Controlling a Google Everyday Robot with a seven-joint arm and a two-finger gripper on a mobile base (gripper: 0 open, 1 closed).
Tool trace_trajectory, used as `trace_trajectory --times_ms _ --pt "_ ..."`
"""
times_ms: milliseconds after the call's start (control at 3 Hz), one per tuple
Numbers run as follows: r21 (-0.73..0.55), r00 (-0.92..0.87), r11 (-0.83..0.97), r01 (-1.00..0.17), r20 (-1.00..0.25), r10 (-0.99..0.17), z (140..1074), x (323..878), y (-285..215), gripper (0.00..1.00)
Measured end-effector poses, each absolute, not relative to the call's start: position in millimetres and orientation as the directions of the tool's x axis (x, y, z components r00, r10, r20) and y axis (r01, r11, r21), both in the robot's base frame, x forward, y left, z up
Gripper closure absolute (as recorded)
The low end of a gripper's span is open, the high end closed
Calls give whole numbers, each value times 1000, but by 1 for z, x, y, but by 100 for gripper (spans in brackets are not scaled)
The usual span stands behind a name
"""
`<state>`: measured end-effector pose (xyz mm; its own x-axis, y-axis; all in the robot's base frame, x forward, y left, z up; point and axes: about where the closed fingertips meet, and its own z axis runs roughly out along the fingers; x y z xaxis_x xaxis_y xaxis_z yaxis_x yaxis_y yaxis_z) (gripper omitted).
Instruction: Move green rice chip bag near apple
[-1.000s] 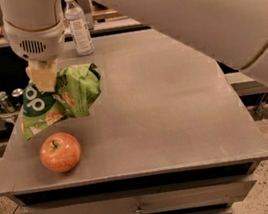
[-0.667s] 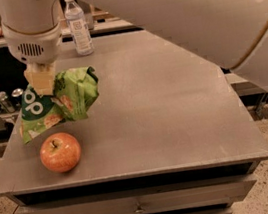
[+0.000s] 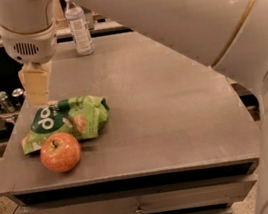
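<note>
**benchbot_fan:** So where are we at? The green rice chip bag [image 3: 70, 120] is lying crumpled on the front-left part of the table [image 3: 175, 112], and the apple [image 3: 60, 152] sits right at its front edge. They look like they're touching, or as good as.

**rustyservo:** Yeah, I'd call the "near apple" part basically done. The hand [image 3: 38, 100] hangs straight down over the bag's back-left corner, tip well above the foil. It's not clamped on the bag, but honestly can't tell if it's parted or closed on nothing. From this angle it reads as one pale block.

**benchbot_fan:** So release-and-retreat step?

**rustyservo:** That's my guess. It has let go of the foil, so it just needs to lift straight up. Any sideways drag on the bag would pull it off the apple, or nudge the apple, which is close to the table's front edge and round enough to roll.

**benchbot_fan:** Water bottle [image 3: 79, 29] at the back is well out of the way, at least.
</note>
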<state>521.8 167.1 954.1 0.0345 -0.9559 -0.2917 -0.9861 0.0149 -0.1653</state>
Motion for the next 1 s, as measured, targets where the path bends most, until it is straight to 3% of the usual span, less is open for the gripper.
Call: trace_trajectory --times_ms 333,1000 --pt "-156 37 9 -988 -292 -956 951 526 169 0" --pt "-142 55 -11 -990 -310 -949 950 532 163 0"
